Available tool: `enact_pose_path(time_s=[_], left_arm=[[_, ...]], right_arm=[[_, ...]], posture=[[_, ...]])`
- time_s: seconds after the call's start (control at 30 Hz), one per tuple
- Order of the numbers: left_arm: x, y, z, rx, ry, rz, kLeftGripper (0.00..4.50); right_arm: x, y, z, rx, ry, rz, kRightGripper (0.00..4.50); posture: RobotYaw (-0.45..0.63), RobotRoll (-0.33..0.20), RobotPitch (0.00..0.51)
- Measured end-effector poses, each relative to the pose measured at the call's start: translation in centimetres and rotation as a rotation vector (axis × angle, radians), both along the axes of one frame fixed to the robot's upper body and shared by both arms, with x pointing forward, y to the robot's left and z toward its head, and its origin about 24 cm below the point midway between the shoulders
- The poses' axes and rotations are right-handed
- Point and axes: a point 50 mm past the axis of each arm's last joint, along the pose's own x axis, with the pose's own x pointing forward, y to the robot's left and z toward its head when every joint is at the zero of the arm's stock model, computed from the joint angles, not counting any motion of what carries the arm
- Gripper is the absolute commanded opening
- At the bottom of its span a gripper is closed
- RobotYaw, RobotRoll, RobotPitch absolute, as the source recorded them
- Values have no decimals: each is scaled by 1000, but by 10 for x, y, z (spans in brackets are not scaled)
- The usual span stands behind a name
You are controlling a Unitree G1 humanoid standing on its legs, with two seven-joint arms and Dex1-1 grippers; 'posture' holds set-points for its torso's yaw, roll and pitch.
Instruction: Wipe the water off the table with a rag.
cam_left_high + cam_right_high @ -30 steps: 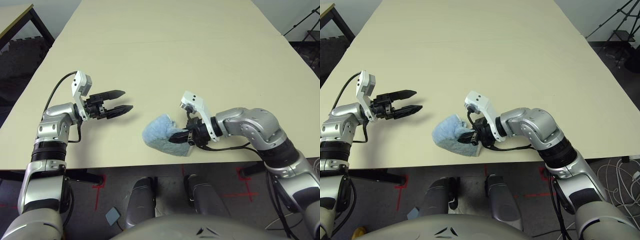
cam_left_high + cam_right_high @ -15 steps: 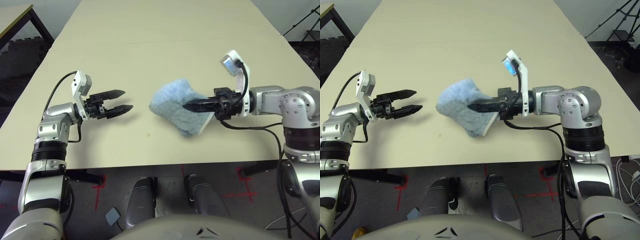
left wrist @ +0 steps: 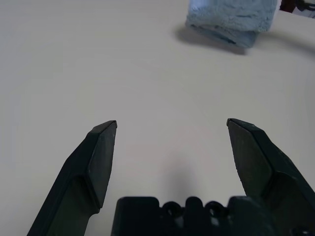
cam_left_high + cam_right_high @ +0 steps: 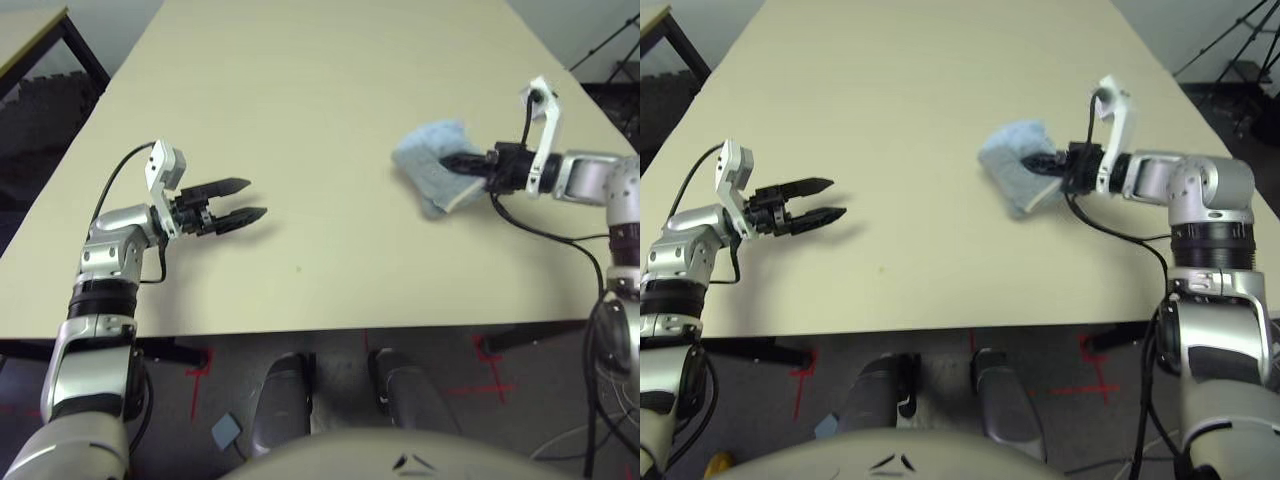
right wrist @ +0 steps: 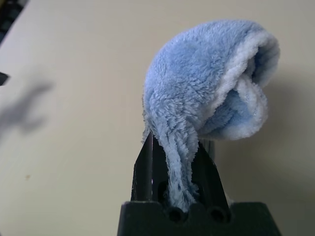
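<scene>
Blue terry rag [image 4: 432, 163], soft and fluffy with a whitish hem, was bunched into a rounded lump with one fold drooping down. It sat at the right side of the worktop [image 4: 320, 90], pinched between the two black fingers of the right claw [image 5: 172, 162], which was clamped tight on a hanging flap of the cloth. From the head views the rag's lower edge looked to be at or just above the surface; could not tell if it touched. A shadow lay under it.

Left claw [image 4: 238, 200] hovered over the left part of the worktop, well apart from the rag, fingers spread with nothing between them; left wrist view showed bare surface in the gap and the rag [image 3: 231, 17] far ahead.

One tiny dark speck [image 4: 297, 267] showed on the pale beige top near the front edge, between the two arms, possibly a drop of the water, too small to be sure.

A smaller tan-topped table [image 4: 30, 25] with a black frame stood off the far left corner.
</scene>
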Motion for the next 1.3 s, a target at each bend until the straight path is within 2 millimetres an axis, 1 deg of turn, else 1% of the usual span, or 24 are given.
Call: enact_pose_path(time_s=[0.13,0.23,0.37,0.6,0.8,0.87,0.9,0.93,1.07,1.1,1.17,1.2,1.3], left_arm=[[0,2,0,-7,-2,16,4500],[0,2,0,-7,-2,10,4500],[0,2,0,-7,-1,1,4500],[0,2,1,-6,-5,-4,4500],[0,2,2,-4,-6,-8,4500],[0,2,2,-3,-6,-7,4500],[0,2,2,-2,-6,-7,4500],[0,2,2,-2,-6,-7,4500],[0,2,2,0,-6,-7,4500],[0,2,2,0,-6,-6,4500],[0,3,2,1,-7,-4,4500],[0,3,3,1,-8,-3,4500],[0,5,4,-1,-11,6,4500]], right_arm=[[-1,-21,-4,-48,13,-79,9],[0,-28,-9,-73,17,-112,9],[0,-34,-16,-93,31,-145,9],[1,-43,-34,-138,60,-199,9],[3,-46,-42,-186,54,-225,9],[5,-46,-42,-208,33,-230,708],[5,-47,-41,-224,18,-232,949],[6,-47,-40,-236,6,-234,1300],[5,-52,-35,-272,-34,-230,2862],[4,-56,-31,-282,-50,-227,3190],[0,-63,-18,-308,-101,-223,4042],[-2,-67,-12,-317,-129,-223,4395],[-10,-75,5,-316,-232,-228,4456]], posture=[[-184,0,137],[-186,0,137],[-187,0,137],[-183,0,137],[-179,0,138],[-177,0,137],[-177,0,137],[-177,0,137],[-174,0,133],[-168,0,132],[-168,0,132],[-168,0,132],[-163,0,129]])
